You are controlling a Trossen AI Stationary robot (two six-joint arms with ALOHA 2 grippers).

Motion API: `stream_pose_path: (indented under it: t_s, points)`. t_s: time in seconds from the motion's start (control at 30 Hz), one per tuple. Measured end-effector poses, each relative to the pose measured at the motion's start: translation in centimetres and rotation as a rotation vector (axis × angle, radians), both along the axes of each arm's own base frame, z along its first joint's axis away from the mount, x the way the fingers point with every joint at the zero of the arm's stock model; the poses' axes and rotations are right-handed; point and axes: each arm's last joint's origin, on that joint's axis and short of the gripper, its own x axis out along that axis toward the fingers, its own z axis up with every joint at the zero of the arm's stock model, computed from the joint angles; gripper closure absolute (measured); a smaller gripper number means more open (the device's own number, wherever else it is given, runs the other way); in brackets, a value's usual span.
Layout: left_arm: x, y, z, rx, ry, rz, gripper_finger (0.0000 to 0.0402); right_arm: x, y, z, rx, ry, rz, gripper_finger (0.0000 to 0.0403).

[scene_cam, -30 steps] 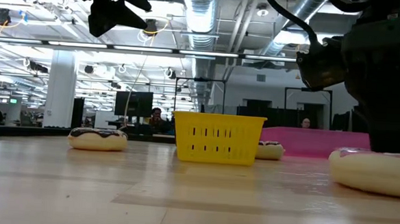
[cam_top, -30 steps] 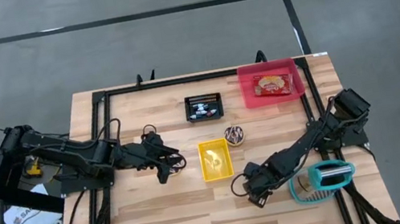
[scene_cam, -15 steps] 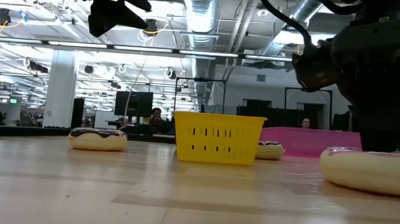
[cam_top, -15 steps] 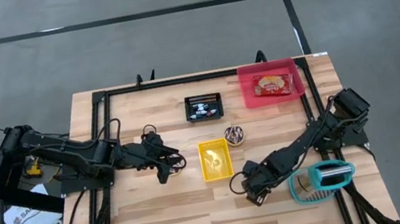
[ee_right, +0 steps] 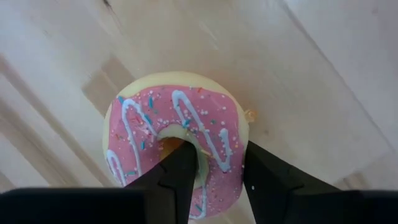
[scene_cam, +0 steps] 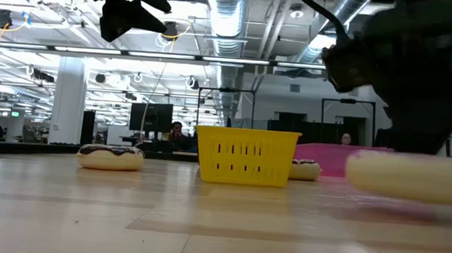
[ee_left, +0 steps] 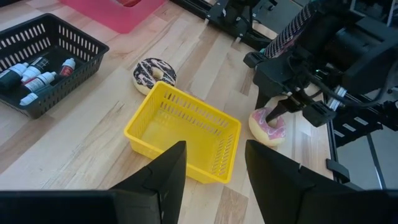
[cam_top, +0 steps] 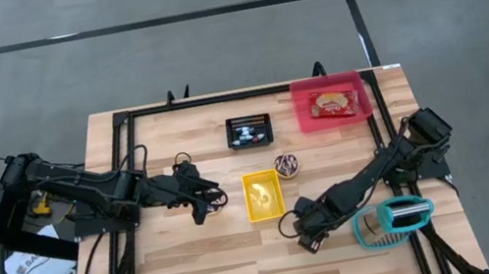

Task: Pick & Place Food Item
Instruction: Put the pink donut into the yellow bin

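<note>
Right gripper (ee_right: 214, 165) pinches your pink-frosted doughnut (ee_right: 177, 140) through its hole.
Only your overhead camera hides it; left gripper (ee_left: 214, 171) hangs open.

Bare wood lies open around the right gripper (cam_top: 307, 238) on its near and left sides, while the yellow basket (cam_top: 263, 195) stands just beyond it as the nearest obstacle, with the chocolate donut (cam_top: 287, 165) past that. A teal tape dispenser (cam_top: 395, 220) crowds its right flank. The left gripper (cam_top: 206, 201) hangs near the basket's left side, open table between them.
</note>
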Motion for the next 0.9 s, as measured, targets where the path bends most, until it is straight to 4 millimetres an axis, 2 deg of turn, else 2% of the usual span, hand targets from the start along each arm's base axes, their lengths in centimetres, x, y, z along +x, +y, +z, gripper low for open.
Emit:
stream_pose_path:
  t_s: [0.23, 0.47, 0.7, 0.9]
  points:
    - [0.0, 0.0, 0.0, 0.0, 0.0, 0.0, 0.0241, 1.3, -0.6, 1.4, -0.011, -0.04, -0.018, 0.0285]
    - [0.0, 0.0, 0.0, 0.001, -0.001, 0.002, 0.0241, 3.3, -1.1, 4.1, -0.026, -0.123, 0.003, 0.0285]
    - [0.0, 0.0, 0.0, 0.002, -0.001, 0.004, 0.0241, 5.3, -3.6, 6.6, -0.081, -0.188, 0.011, 0.0285]
    - [0.0, 0.0, 0.0, 0.004, -0.001, 0.007, 0.0241, 6.8, -7.1, 7.6, -0.111, -0.221, -0.001, 0.0285]
